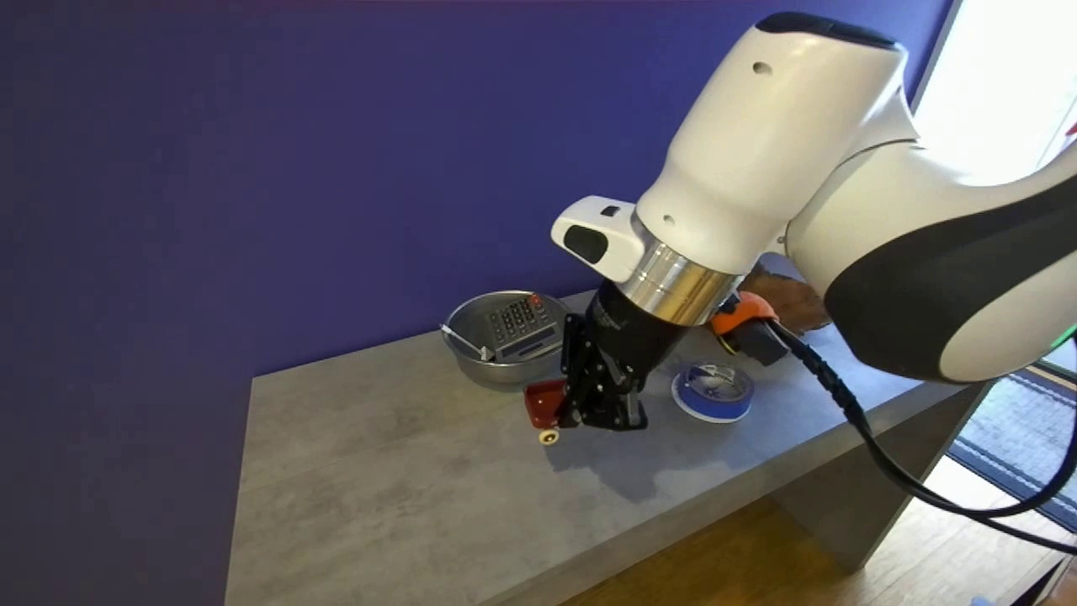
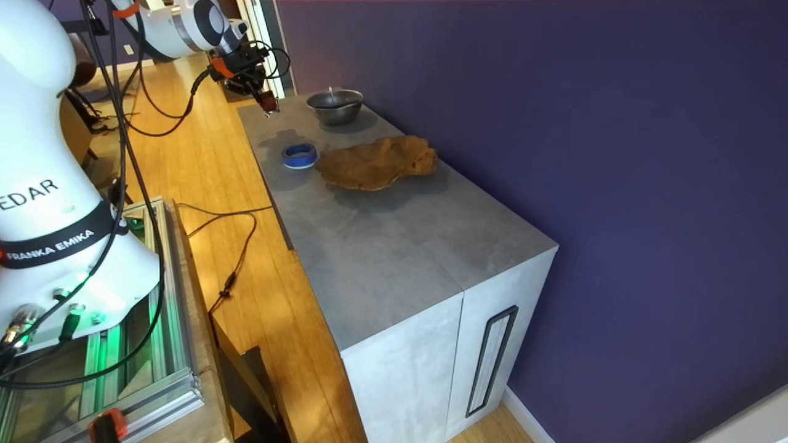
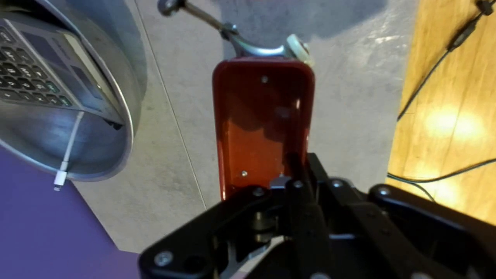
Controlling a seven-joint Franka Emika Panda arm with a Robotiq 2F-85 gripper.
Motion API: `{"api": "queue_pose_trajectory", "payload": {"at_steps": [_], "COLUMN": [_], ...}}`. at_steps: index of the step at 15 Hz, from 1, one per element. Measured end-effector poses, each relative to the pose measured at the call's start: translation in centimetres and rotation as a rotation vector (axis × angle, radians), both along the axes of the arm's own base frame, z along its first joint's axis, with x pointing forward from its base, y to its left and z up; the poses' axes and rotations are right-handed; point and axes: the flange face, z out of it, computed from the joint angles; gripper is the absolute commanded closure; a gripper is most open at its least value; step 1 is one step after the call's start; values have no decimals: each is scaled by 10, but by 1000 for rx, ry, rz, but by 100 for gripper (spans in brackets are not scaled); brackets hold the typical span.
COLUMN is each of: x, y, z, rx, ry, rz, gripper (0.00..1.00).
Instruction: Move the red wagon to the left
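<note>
Here, one pincer (image 3: 305, 166) grips one red wagon (image 3: 257, 120) (aloft).

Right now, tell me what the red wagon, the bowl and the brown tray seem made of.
Red wagon: glossy painted metal or plastic; bright highlights, rivet-like dots. Bowl: probably smooth steel; grey sheen along rim. Brown tray: likely matte wood; irregular edge, mottled surface.

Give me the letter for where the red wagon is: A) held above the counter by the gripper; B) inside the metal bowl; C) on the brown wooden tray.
A: the gripper is clamped on one side of the red wagon, which in an exterior view hangs clear of the gray counter.
</note>
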Motion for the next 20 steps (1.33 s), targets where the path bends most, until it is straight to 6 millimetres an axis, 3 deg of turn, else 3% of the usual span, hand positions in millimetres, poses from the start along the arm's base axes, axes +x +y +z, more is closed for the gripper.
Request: {"api": "queue_pose_trajectory", "payload": {"at_steps": [5,10,13,17,20], "x": [-7,-6,6,36,42], "y": [37,57,54,40,42], "z": [-30,-34,-32,-29,-36], "rx": [-134,-140,-130,-152,-149], "ry": [-67,-17,94,169,189], "rz": [13,32,55,32,22], "gripper": [99,99,99,99,99]}}
